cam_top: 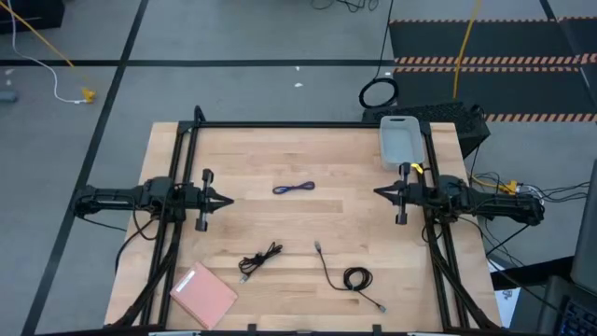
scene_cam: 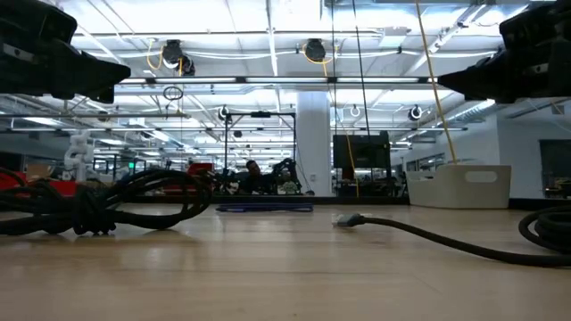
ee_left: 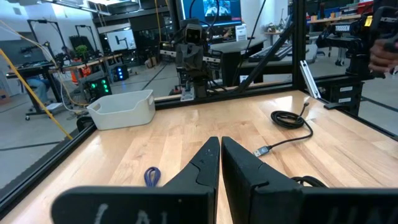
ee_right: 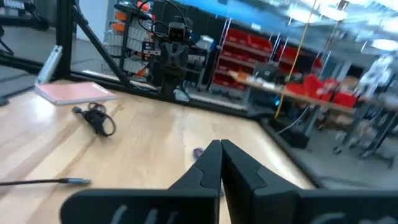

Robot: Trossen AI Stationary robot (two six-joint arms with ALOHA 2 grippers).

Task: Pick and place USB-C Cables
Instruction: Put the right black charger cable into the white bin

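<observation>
Left tool (cam_top: 227, 199) and right tool (cam_top: 378, 192): both pinched narrow, holding nothing, facing each other above the desk (cam_top: 308, 149). Blue-purple cable (cam_top: 293, 188) lies between them. Bundled black cable (cam_top: 260, 260) sits nearer the left tool, coiled black cable (cam_top: 354, 278) nearer the right.

"TROSSEN" is showing clearly enough to read on a black arm; a small white label on a distant dark machine is staying too blurred to make out.
</observation>
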